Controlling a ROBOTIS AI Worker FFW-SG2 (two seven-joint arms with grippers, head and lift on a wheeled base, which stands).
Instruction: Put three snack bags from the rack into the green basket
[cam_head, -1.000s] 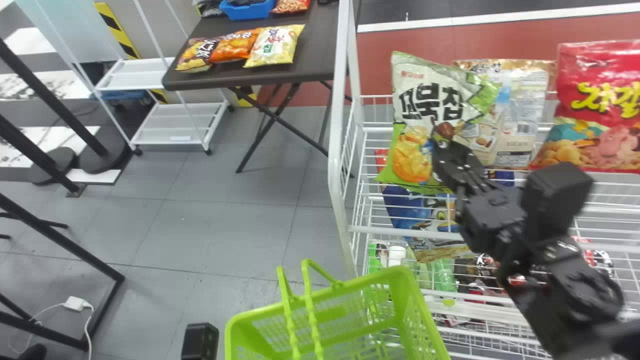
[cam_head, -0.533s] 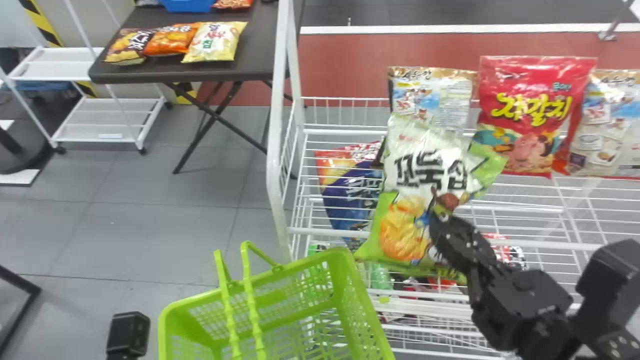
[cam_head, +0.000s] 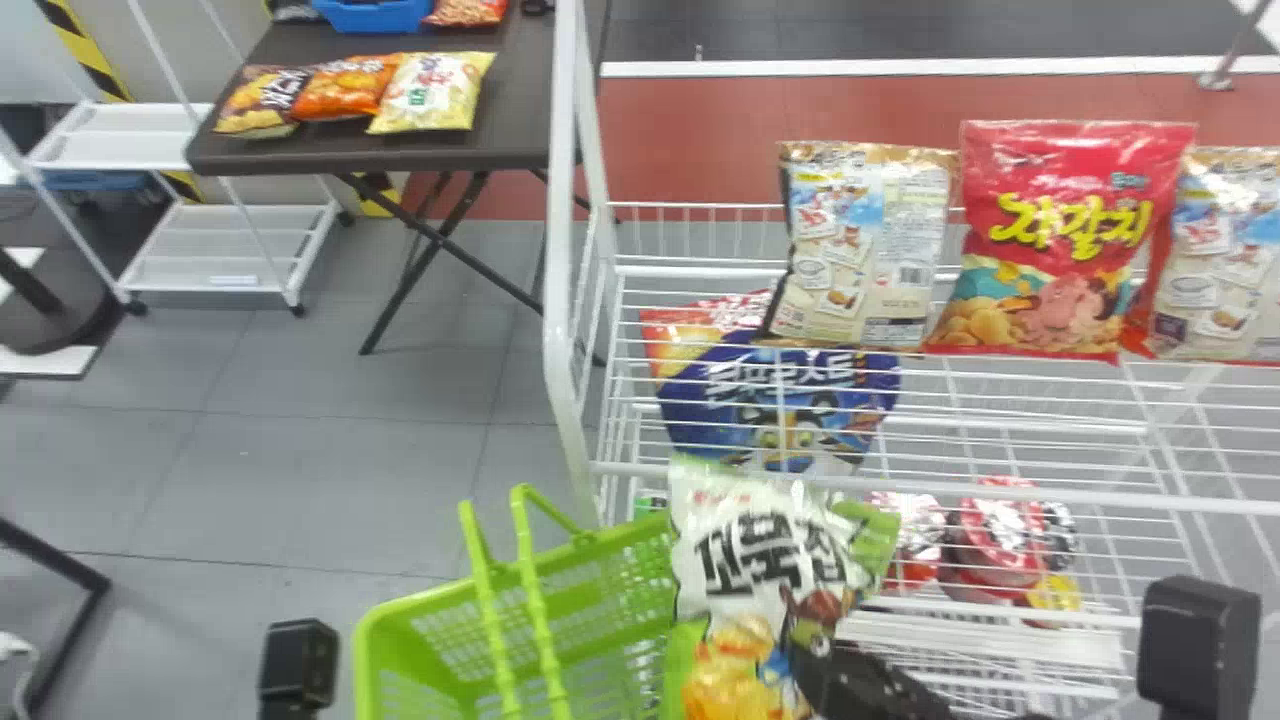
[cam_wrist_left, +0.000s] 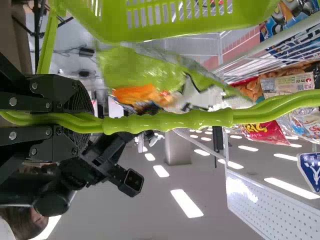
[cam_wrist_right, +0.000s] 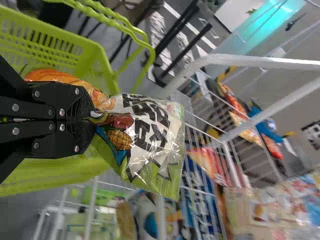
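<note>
Now that the snack bag (cam_head: 750, 560), clamped in my right pincer (cam_wrist_right: 95, 119), has come down to the rim of the basket (cam_head: 385, 628) nearest the rack (cam_head: 562, 300), I reckon it needs only a little more travel inward before release.

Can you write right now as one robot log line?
right gripper: holds green-and-white snack bag | left gripper: holds basket handles | bag: near green basket's right edge in head view
</note>
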